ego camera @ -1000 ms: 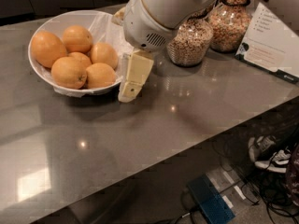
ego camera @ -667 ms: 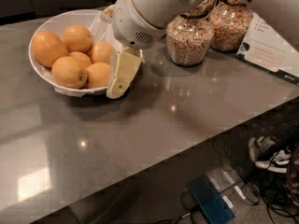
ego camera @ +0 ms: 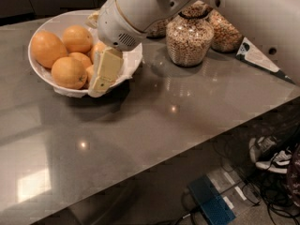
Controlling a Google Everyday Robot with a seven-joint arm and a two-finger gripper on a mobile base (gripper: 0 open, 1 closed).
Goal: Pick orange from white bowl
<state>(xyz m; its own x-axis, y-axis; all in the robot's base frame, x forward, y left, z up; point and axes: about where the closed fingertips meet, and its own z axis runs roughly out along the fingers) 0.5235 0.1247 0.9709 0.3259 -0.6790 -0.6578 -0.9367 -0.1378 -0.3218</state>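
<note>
Camera view: nearest, below the front edge of the counter (ego camera: 154, 125) and to the right of the white bowl (ego camera: 31, 60), the floor shows a blue box (ego camera: 213, 203), a tangle of cables (ego camera: 274, 191) and a pair of shoes (ego camera: 274, 156). The grey counter is glossy, with ceiling lights mirrored in it in front of the bowl. The bowl sits toward the counter's far left and holds at least five oranges (ego camera: 69, 72); none looks lifted out. The gripper (ego camera: 104, 74) hangs at the bowl's near right rim, low against the fruit on that side; it is open, not closed on anything. The reach looks done, so the grasp and the lift out of the bowl seem left. Right of the bowl stand three glass jars (ego camera: 187, 39) of cereal, with a printed card (ego camera: 255, 55) just past them.
</note>
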